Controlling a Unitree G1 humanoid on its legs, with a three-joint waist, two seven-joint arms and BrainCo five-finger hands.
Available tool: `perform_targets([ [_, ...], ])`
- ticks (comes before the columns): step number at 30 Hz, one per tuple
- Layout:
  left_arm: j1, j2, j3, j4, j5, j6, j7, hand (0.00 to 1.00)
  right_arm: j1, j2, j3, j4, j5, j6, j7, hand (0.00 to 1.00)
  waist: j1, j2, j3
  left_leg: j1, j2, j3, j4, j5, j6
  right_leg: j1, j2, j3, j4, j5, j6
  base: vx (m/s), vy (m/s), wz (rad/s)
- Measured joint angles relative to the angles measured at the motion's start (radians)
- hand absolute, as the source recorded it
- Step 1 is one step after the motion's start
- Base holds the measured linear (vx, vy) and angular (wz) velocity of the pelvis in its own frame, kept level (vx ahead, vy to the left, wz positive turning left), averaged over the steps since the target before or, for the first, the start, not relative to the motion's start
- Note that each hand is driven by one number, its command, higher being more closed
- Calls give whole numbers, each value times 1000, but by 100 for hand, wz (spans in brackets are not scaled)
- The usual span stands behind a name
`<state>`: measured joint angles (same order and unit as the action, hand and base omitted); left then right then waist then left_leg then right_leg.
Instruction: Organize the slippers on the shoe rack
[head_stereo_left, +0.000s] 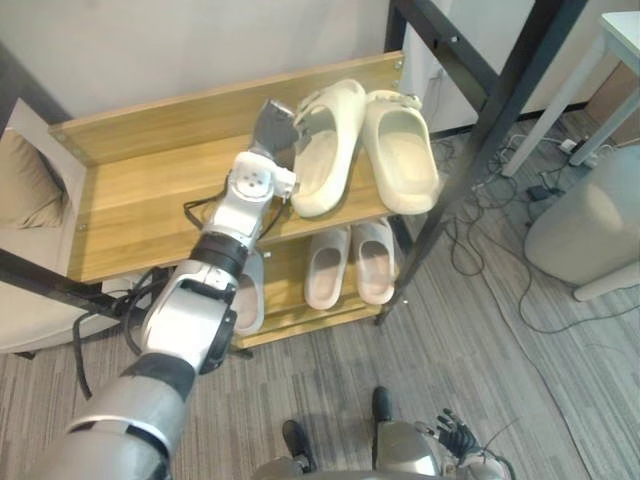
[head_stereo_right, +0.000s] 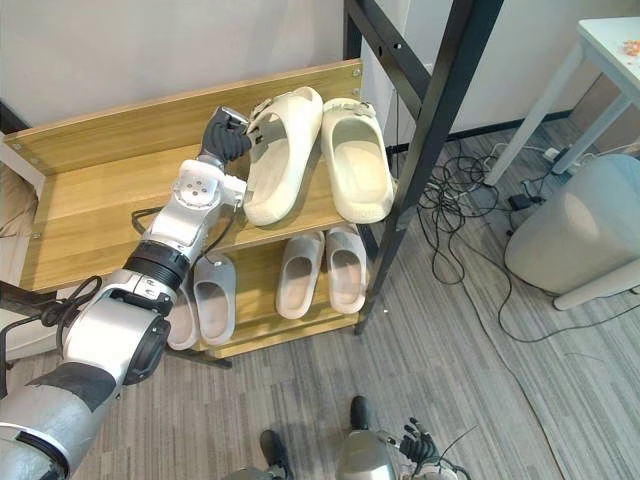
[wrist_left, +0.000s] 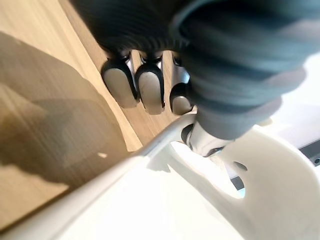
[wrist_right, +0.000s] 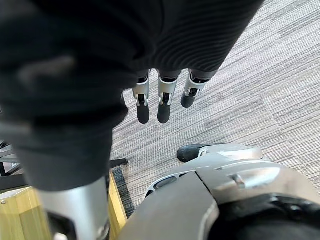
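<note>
Two cream slippers lie on the top shelf (head_stereo_left: 140, 195) of the wooden shoe rack. The left slipper (head_stereo_left: 325, 150) is tilted towards its mate (head_stereo_left: 402, 150), which lies flat at the shelf's right end. My left hand (head_stereo_left: 275, 130) reaches over the shelf and pinches the tilted slipper's (wrist_left: 210, 200) left wall. Its fingers (wrist_left: 150, 87) are outside that wall and the thumb is inside. My right hand (head_stereo_left: 458, 437) hangs low over the floor, its fingers (wrist_right: 162, 102) straight and holding nothing.
The lower shelf holds a pale pair (head_stereo_left: 348, 262) and another slipper (head_stereo_left: 248, 292) under my arm. A black frame post (head_stereo_left: 480, 130) slants past the rack's right end. Cables (head_stereo_left: 480, 235) trail on the carpet; a grey rounded bin (head_stereo_left: 585, 225) and a white table leg (head_stereo_left: 555, 110) stand right.
</note>
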<state>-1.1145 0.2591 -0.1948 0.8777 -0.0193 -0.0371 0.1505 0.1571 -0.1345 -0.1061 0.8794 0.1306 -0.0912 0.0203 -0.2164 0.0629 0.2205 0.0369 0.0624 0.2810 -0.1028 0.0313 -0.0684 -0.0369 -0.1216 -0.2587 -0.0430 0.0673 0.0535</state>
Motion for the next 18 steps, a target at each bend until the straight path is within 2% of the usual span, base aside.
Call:
perform_targets([
  [18, 6, 0, 11, -1, 47, 0, 0, 100, 0, -2, 5, 3, 0, -2, 0, 0, 5, 0, 0, -1, 1, -23, 0, 5, 0, 8, 0, -18, 4, -4, -3, -8, -4, 2],
])
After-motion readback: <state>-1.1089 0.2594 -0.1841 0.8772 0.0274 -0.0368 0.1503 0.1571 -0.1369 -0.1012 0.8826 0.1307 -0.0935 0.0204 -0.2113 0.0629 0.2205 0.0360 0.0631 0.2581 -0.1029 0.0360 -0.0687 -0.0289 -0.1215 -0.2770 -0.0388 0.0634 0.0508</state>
